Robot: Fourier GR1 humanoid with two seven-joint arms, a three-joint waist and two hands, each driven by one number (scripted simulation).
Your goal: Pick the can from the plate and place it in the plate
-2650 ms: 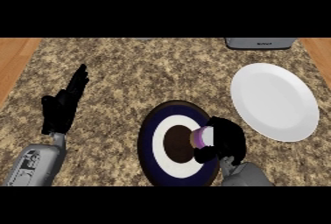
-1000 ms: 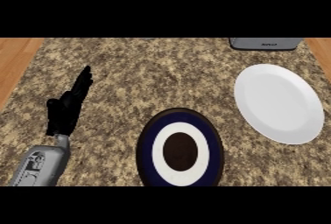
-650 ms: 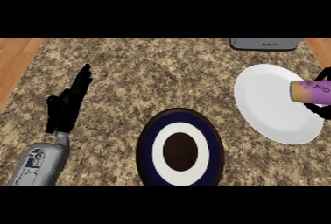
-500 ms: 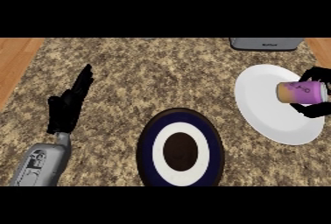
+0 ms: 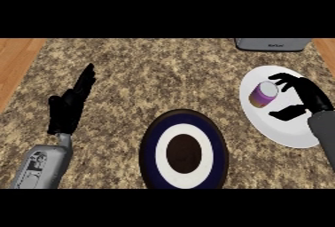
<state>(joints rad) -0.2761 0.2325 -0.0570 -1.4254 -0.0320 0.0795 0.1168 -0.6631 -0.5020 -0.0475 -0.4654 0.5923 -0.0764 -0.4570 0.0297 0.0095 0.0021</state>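
From the head view, the step in hand was the release: my right hand (image 5: 306, 98) was over the white plate (image 5: 288, 131), and the can (image 5: 263, 94) had to be left standing there. As I judged it, doing that well meant letting the base settle flat on the plate before spreading thumb and fingers, then drawing the hand straight away so nothing brushed the can's side and tipped it — it stood fairly near the plate's left rim.

My right hand was partly open, fingers arched above the can and thumb reaching in below it. Whether any fingertip touched the can I could not tell; the can looked upright on the white plate, silver-white top showing.

My left hand (image 5: 71, 106) rested open at the view's left, fingers straight up. The dark blue plate (image 5: 154, 150) held nothing.
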